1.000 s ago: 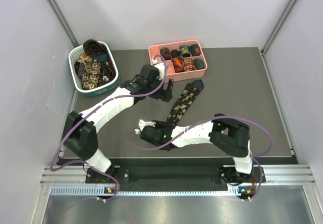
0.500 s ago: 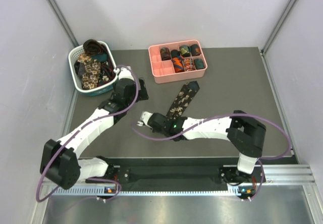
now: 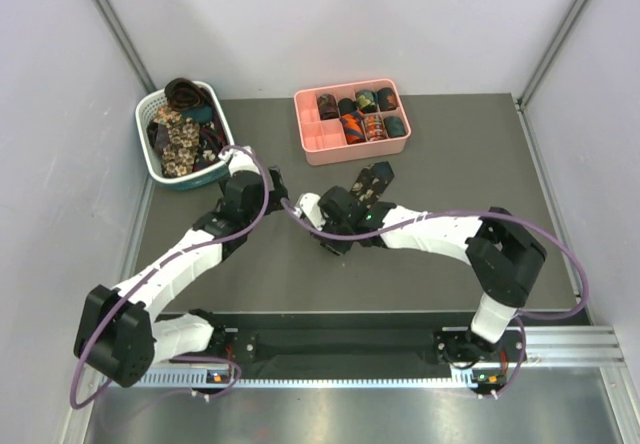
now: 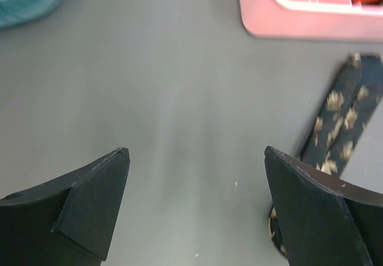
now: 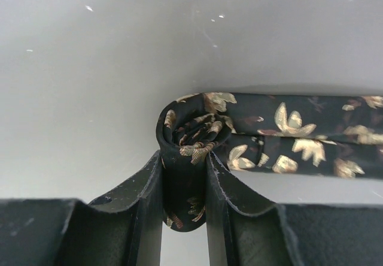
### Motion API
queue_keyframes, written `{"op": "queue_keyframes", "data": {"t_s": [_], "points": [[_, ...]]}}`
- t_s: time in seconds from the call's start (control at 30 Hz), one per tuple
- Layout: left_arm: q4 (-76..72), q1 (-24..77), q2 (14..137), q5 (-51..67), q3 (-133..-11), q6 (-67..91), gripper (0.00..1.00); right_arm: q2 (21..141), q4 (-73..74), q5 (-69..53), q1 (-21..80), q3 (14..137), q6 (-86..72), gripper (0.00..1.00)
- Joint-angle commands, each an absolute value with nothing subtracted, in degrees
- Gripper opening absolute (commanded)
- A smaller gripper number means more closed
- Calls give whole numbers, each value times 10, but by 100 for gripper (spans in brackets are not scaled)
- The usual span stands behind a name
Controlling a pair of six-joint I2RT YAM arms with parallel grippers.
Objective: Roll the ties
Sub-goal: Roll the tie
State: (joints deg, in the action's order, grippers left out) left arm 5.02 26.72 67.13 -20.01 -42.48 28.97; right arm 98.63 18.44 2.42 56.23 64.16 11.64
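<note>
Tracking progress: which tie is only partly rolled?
The beige-floral tie on the table: one end coiled in the right gripper, the rest lying flat.

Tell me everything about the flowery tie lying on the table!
The tie is a narrow strip of dark, soft-looking fabric printed with beige flowers. One end is rolled into a small tight coil, and the fingers of the right hand pinch that coil from both sides. The rest of it stretches out flat and unrolled on the grey table.
</note>
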Motion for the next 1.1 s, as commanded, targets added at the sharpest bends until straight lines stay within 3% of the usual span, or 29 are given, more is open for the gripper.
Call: {"op": "queue_keyframes", "data": {"t_s": [0.0,0.13,0.4,0.6,0.83,1.07], "points": [[4,265,662,-133,-395,266,99,970,178,-119,528,650,89,0],[-20,271,674,-73,-375,237,99,983,164,-209,481,650,73,0],[-64,357,699,-80,-335,192,99,1034,136,-396,388,653,45,0],[-90,388,739,-76,-337,155,98,1081,153,-466,348,683,37,0],[-219,422,752,-14,-272,78,99,1140,169,-536,309,725,32,0],[-186,426,789,26,-312,26,99,1206,183,-573,287,754,23,0]]}}
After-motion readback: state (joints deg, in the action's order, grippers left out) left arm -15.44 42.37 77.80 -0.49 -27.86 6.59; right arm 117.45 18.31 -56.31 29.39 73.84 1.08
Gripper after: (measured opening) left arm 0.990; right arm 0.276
